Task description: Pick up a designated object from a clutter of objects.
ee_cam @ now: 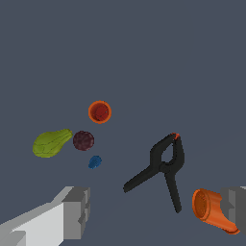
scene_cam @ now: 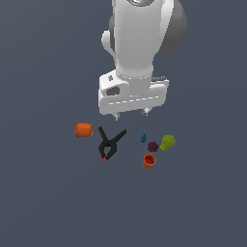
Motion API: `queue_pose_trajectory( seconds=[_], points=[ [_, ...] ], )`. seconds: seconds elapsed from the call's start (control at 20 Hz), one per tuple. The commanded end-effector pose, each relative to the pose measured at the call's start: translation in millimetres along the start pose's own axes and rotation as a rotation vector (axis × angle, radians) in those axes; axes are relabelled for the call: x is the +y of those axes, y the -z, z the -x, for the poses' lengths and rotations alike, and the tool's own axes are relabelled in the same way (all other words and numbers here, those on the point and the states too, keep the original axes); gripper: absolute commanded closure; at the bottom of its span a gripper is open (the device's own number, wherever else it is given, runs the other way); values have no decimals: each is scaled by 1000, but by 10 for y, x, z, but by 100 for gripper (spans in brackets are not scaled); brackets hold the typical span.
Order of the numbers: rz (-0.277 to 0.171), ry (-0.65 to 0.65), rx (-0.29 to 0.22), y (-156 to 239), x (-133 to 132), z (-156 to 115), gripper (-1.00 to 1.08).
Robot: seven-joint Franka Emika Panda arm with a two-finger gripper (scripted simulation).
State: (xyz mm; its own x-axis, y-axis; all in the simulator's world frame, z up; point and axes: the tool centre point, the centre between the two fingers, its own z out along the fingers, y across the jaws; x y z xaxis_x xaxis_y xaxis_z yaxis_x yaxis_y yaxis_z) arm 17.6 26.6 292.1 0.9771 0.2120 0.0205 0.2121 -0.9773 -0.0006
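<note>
The designated object, a tiny dark purple-maroon lumpy ball (scene_cam: 153, 146) (ee_cam: 83, 140), lies on the grey floor between a green pear shape (scene_cam: 167, 143) (ee_cam: 51, 143) and a tiny blue piece (scene_cam: 143, 139) (ee_cam: 94, 162). An upright orange cup (scene_cam: 149, 161) (ee_cam: 100, 112) stands close by. My gripper (scene_cam: 130, 114) (ee_cam: 153, 211) hangs above the clutter, open and empty, up and toward the exterior view's left of the ball. Its fingers (ee_cam: 77, 211) frame the wrist view with nothing between them.
A black spring clamp with an orange tip (scene_cam: 110, 144) (ee_cam: 163, 166) lies toward the exterior view's left of the ball. A second orange cup (scene_cam: 84, 130) (ee_cam: 210, 209) lies on its side further left, beside one finger in the wrist view.
</note>
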Motion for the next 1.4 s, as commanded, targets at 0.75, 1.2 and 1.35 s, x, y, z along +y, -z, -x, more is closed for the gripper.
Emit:
queue_pose_trajectory(
  seconds=[0.75, 1.2, 1.35],
  points=[
    [25, 584, -24, -958, -472, -135, -92],
    [18, 897, -30, -1451, -774, -120, -92],
    [13, 1001, -29, -1611, -883, -101, -92]
  ],
)
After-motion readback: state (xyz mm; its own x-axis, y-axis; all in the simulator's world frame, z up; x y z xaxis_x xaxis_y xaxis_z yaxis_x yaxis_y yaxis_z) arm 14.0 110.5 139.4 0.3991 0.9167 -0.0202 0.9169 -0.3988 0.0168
